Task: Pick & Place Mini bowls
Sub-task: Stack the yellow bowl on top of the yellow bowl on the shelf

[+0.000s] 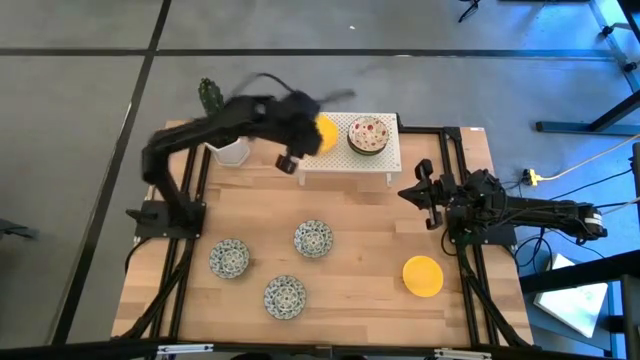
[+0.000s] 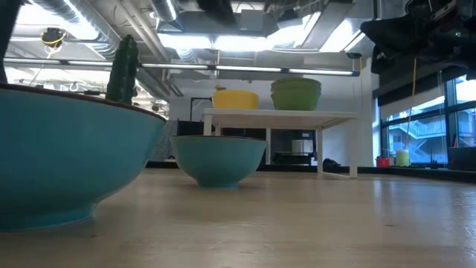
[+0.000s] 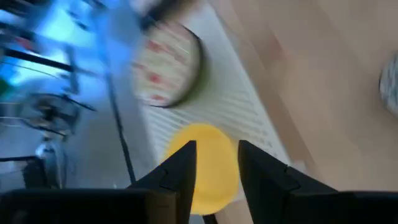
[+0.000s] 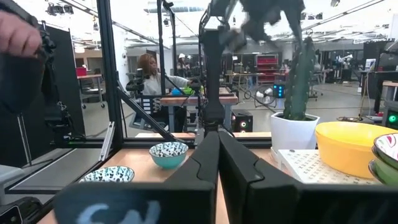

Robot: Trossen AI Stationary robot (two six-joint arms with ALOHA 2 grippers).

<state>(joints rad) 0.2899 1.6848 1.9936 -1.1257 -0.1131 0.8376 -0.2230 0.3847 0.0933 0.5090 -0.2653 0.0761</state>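
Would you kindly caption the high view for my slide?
Left pincer above a yellow bowl on the white stand.

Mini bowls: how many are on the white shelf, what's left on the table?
Done: a yellow bowl and the floral bowl stack sit on the white shelf. In hand: nothing; the left pincer is open just above that yellow bowl. Left: three patterned bowls and another yellow bowl on the table. Right pincer waits shut at the right side.

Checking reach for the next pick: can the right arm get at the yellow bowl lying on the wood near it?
Probably yes. The yellow bowl sits alone on the table just beside the right gripper, nothing between them.
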